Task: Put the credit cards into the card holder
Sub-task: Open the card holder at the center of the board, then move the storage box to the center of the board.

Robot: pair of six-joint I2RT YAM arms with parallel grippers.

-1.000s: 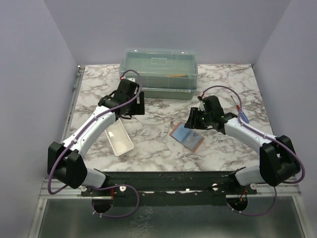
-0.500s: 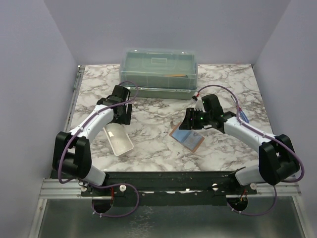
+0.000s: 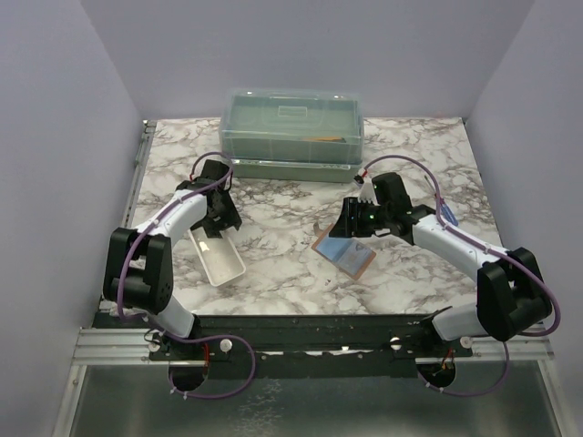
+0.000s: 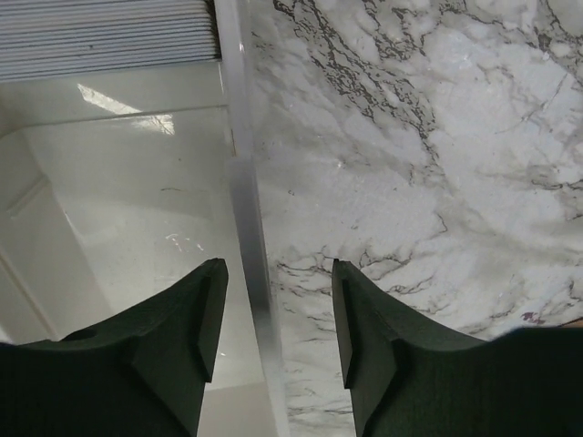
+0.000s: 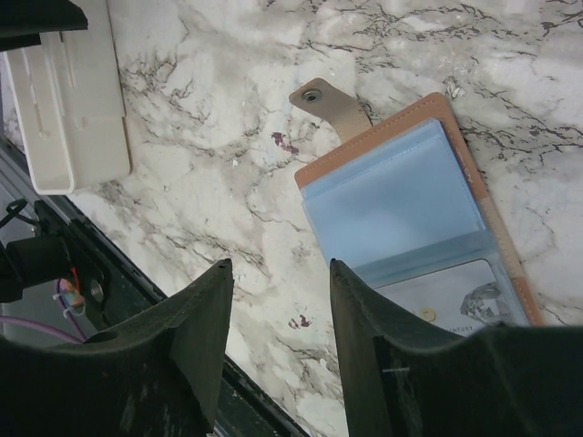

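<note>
The card holder lies open on the marble, brown outside with bluish pockets and its snap tab stretched out. A pale card shows in its lower pocket. A stack of thin cards stands edge-on at the far end of the white tray. My left gripper is open and empty, with its jaws astride the tray's rim. My right gripper is open and empty, just above the card holder's left edge; it also shows in the right wrist view.
A translucent green lidded box stands at the back centre. The white tray also shows in the right wrist view. A dark rail runs along the table's near edge.
My left gripper has come down to the tray's far end. My right gripper has shifted slightly left over the card holder.
</note>
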